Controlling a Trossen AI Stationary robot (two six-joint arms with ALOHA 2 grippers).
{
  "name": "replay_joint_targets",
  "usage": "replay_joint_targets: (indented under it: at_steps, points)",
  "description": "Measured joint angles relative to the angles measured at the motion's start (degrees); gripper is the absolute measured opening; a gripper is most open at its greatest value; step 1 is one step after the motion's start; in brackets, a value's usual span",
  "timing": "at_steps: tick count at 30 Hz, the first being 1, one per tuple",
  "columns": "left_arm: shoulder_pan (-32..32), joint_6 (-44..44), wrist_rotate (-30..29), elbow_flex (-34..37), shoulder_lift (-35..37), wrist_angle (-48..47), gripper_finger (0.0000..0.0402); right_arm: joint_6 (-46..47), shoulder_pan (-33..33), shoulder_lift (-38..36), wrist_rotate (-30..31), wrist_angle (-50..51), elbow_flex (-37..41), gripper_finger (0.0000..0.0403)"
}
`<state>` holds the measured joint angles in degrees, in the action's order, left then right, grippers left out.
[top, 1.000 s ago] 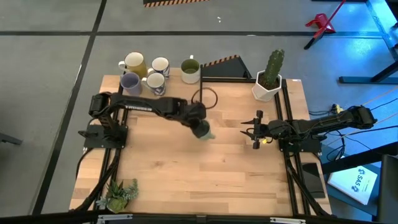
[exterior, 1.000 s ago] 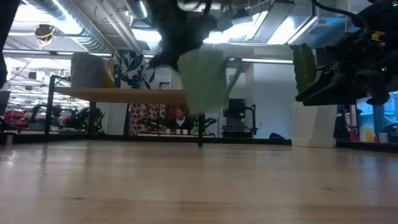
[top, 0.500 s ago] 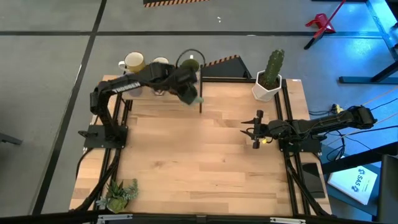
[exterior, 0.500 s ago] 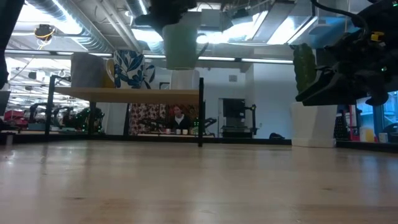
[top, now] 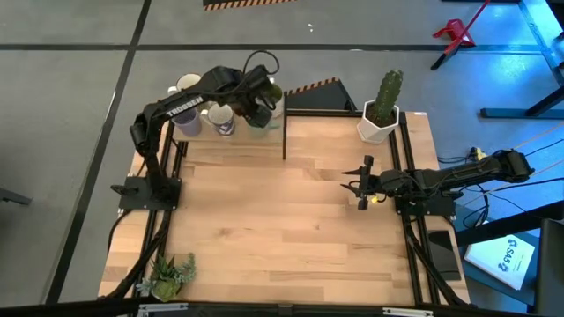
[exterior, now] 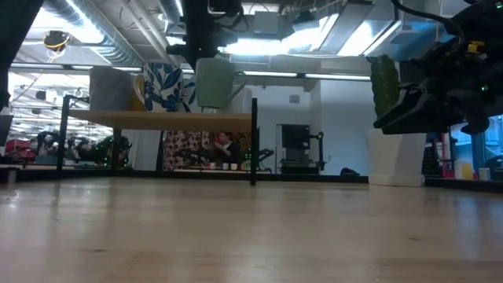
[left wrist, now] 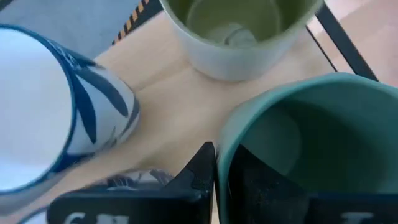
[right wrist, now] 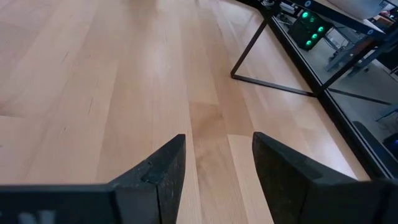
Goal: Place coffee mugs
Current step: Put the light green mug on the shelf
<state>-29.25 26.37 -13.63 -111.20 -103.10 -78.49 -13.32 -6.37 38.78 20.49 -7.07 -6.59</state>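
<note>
My left gripper (top: 256, 104) is over the raised shelf (exterior: 157, 118) at the table's far left and is shut on the sage green mug (exterior: 214, 82). That mug is upright just above the shelf board; I cannot tell whether its base touches. Standing on the shelf beside it are a pale green-lined mug (left wrist: 236, 31), a white mug with blue leaves (left wrist: 56, 118), a cream-yellow mug (top: 189, 85) and a lavender mug (top: 185, 119). My right gripper (top: 363, 183) hangs open over the table's right side. My left gripper holds the sage green mug by its rim (left wrist: 219, 134). One finger (left wrist: 200, 171) is outside the wall and the other (left wrist: 261, 180) is inside the cup. The fingers come from above, pointing down. The mug hangs upright below them, handle (exterior: 236, 79) to one side.
A white faceted pot with a cactus (top: 381, 114) stands at the far right corner. A small green plant (top: 172, 273) lies at the near left corner. The shelf's black leg (top: 284, 132) stands on the wooden table (top: 282, 229), whose middle is bare.
My left gripper has carried the sage green mug from above the table's middle up and toward the far-left shelf. The mug was tilted and is now upright, low over the shelf board among the other mugs. The right arm has kept still.
</note>
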Motion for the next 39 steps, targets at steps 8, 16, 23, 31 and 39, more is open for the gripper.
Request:
replay_joint_targets:
  at_steps: [8,16,23,31,39]
  points:
    - [0.1,-0.8,2.8,0.0,-2.0,2.3,0.0022,0.0,0.0,0.0,0.6,0.0,0.0,0.0177]
    - [0.0,-1.5,2.8,0.0,-2.7,2.4,0.0022,0.0,0.0,0.0,1.5,0.0,0.0,0.0177]
    - [-0.2,-1.5,2.1,0.0,-2.7,2.4,0.0045,0.0,0.0,0.0,1.6,0.0,0.0,0.0177]
    - [-0.1,-1.3,0.9,0.0,-2.6,4.8,0.0106,0.0,0.0,0.0,1.5,0.0,0.0,0.0177]
    - [-0.4,-3.3,1.1,0.0,-0.8,5.6,0.0122,0.0,0.0,0.0,1.5,0.0,0.0,0.0177]
